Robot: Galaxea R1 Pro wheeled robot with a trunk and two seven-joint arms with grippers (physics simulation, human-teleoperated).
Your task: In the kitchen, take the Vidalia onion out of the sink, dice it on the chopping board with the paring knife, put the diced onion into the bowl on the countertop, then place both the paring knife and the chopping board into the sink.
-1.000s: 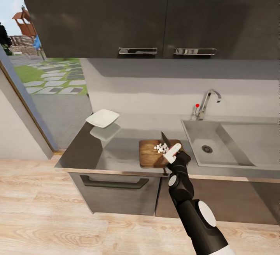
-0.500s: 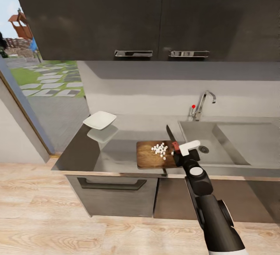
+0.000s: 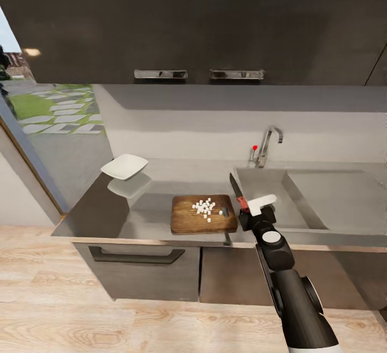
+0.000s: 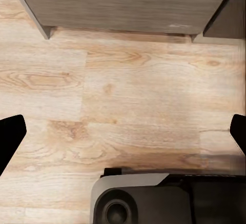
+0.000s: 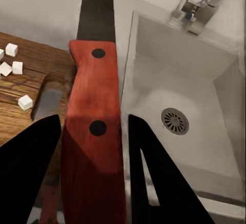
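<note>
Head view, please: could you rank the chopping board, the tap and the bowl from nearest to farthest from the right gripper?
1. Chopping board, just left of the right gripper.
2. Tap, behind the sink, beyond the gripper.
3. Bowl, far left on the countertop.

The sink (image 3: 269, 202) basin is lying open from above, with only the tap (image 3: 267, 146) (at its back left corner) and my right gripper with the knife over the rim. Bare countertop (image 3: 145, 210) is being left between the bowl (image 3: 124, 166) and the chopping board (image 3: 203, 214). Overhead, reach is being limited by the wall cabinets (image 3: 204, 19).
</note>
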